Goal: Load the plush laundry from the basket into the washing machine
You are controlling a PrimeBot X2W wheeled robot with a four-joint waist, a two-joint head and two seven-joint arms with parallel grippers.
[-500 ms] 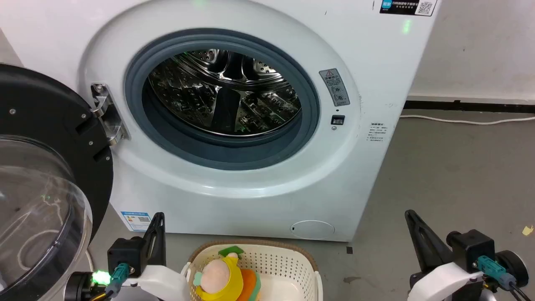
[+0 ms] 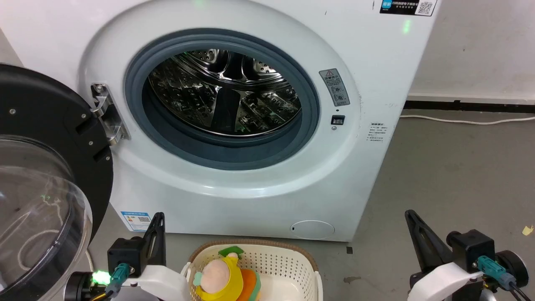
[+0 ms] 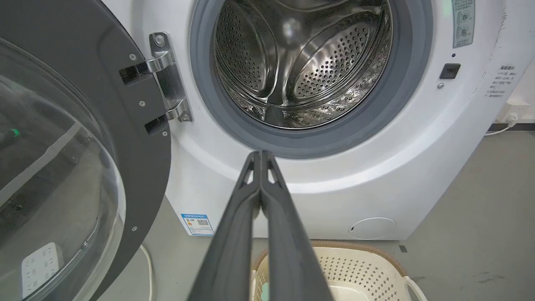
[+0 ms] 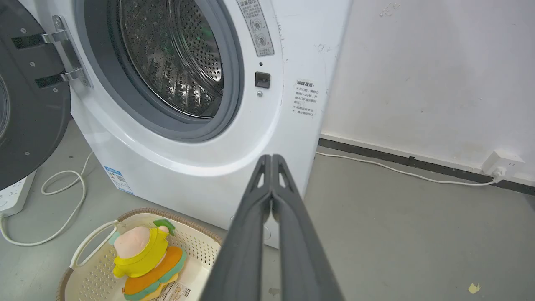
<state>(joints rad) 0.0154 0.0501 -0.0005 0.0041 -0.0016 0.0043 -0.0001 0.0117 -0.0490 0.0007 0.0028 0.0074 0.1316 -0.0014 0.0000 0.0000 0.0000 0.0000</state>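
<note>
Plush: we find the plush [image 2: 221, 278] lying in the basket, against its left side in the head view. It has a pale pink head with a green piece on top, a yellow garment, and orange and green layers below. Neither pincer touches it.
Basket: the basket [image 2: 288, 259] is cream and perforated with a brown rim. It sits on the floor [image 2: 439, 175] just in front of the washer, below the round opening. A label [image 4: 175, 290] lies on its bottom beside the plush.
Washer: the washer [image 2: 250, 200] is a white front-loader with a grey rubber ring around the opening.
Drum: the drum [image 2: 225, 92] is shiny perforated steel, and we see into it through the opening.
Door: the door [image 2: 42, 125] has a black frame and a clear dome. It is swung wide to our left on a metal hinge [image 2: 106, 115].
Left pincer: the left pincer [image 3: 260, 155] has its two fingers pressed together with nothing between them. It hangs in the air just left of the basket and points at the washer's front under the opening.
Right pincer: the right pincer [image 4: 271, 158] is likewise pressed together with nothing between its fingers. It is over bare floor, well right of the basket, and points toward the washer's right front edge.
Cables: a white cable [image 2: 459, 121] runs along the foot of the wall. Another [image 4: 62, 200] loops on the floor under the door, near a white power strip [image 4: 10, 196].
</note>
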